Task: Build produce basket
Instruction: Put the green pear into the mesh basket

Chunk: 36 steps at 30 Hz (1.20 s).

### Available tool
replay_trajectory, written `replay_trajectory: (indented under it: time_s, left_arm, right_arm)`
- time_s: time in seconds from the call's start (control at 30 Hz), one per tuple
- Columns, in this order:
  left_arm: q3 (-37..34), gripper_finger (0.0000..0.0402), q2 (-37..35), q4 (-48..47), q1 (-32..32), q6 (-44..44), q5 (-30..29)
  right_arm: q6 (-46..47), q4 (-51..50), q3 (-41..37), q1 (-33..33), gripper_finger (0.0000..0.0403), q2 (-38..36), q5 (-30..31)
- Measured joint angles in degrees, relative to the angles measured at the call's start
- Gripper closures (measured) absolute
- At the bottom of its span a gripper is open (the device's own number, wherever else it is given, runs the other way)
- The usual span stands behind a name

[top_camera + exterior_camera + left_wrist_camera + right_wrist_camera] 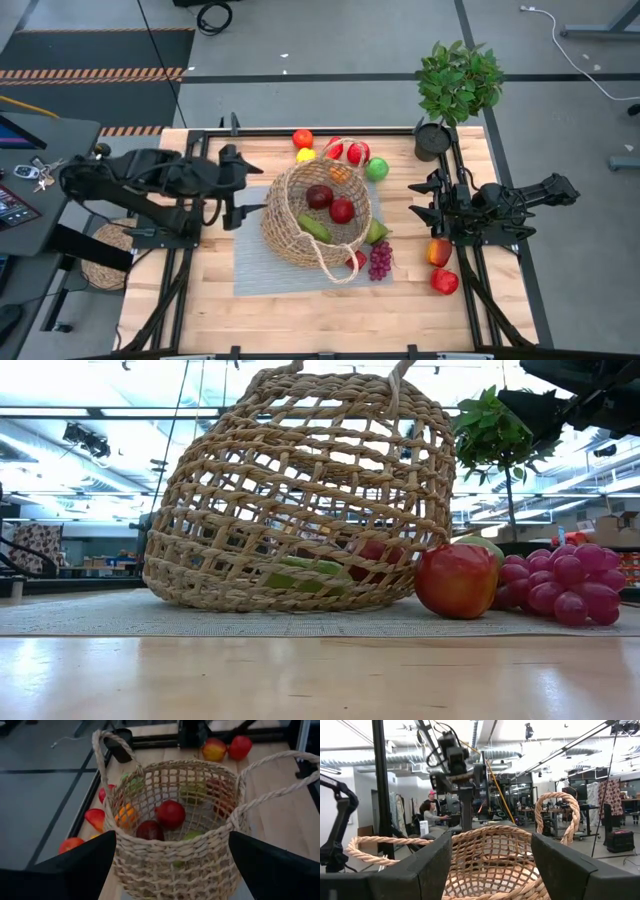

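Nearest the bench (300, 320) front edge sit a red apple (444, 281) and a peach-coloured fruit (439, 251) on the right side, with the purple grapes (380, 259) just left of them at the corner of the grey mat (250, 270). On that mat stands the basket (318, 212), tipped a little, its handle loop (345, 268) drooping toward the front; inside lie two dark red fruits (331, 203) and a green piece (314, 228). The left claw (250, 187) hangs just beside the basket's left wall, fingers spread wide apart, holding nothing, and its wrist camera shows the fingers (75, 865) framing the basket from either side. The right claw (425, 200) hovers right of the basket, partly open and empty, not touching anything. Behind the basket, a tomato (302, 138), a lemon (306, 155), red pieces (352, 151) and a green apple (377, 168) rest along the back. Farthest off stands a potted plant (455, 85) at the back right corner.
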Motion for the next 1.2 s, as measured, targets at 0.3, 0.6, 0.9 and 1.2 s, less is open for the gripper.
replay_trajectory:
  time_s: [0.3, 0.6, 0.9, 1.2]
  left_arm:
    - [-24.5, 0.0008, -16.8, 20.6, -0.1, -2.9, -3.9]
    - [-45.3, 0.0008, -30.4, 42.0, -0.9, -1.1, -5.9]
    - [-55.4, 0.0008, -40.5, 48.4, -0.9, -0.7, -7.9]
    - [-65.9, 0.0008, -47.8, 54.6, -0.9, -2.1, -8.1]
  right_arm:
    - [0.0, 0.0, 0.0, 0.0, 0.0128, 0.0, 0.0]
    - [0.0, 0.0, 0.0, 0.0, 0.0128, 0.0, 0.0]
    - [0.0, 0.0, 0.0, 0.0, 0.0128, 0.0, 0.0]
    - [0.0, 0.0, 0.0, 0.0, 0.0128, 0.0, 0.0]
